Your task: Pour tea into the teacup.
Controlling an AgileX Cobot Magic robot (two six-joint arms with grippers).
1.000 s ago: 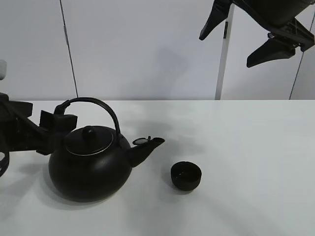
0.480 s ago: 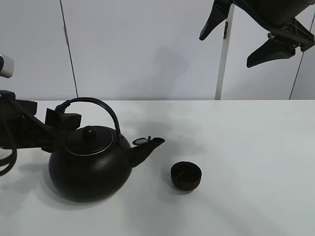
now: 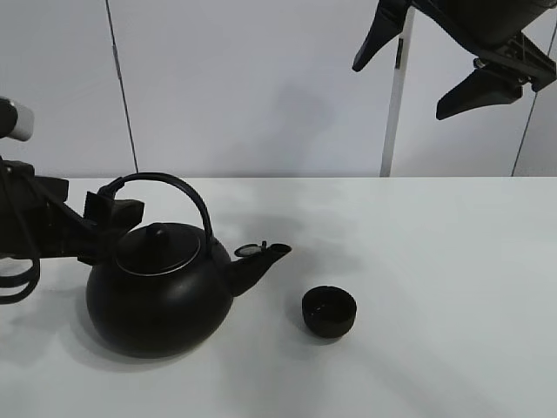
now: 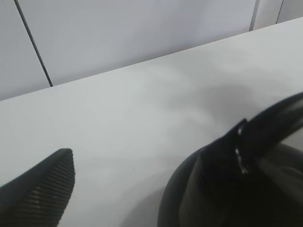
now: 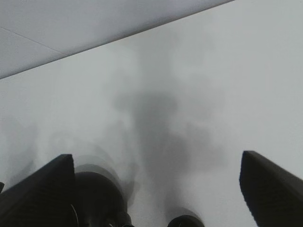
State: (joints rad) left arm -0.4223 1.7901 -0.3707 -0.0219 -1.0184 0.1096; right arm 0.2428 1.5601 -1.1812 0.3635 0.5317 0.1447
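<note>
The big black kettle point(image 3: 161, 292) stands on the white table point(image 3: 435, 261), spout pointing right. The small black teacup point(image 3: 329, 311) sits just right of the spout. No stream of tea shows. My left gripper point(image 3: 106, 219) is open at the left foot of the kettle's arched handle point(image 3: 178, 187). In the left wrist view point(image 4: 151, 142) the handle point(image 4: 274, 118) lies by one finger, with bare table between the fingers. My right gripper point(image 3: 400, 89) is open and empty, high above the table. Its wrist view point(image 5: 156, 198) looks down on the kettle point(image 5: 99, 198) and teacup point(image 5: 187, 221).
A grey wall with thin vertical seams point(image 3: 122, 87) runs behind the table. A white post point(image 3: 393, 122) stands at the back edge near my right gripper. Bare table lies right of the teacup.
My left gripper has moved slightly right, closer to the kettle handle. The kettle, teacup and right gripper have not moved.
</note>
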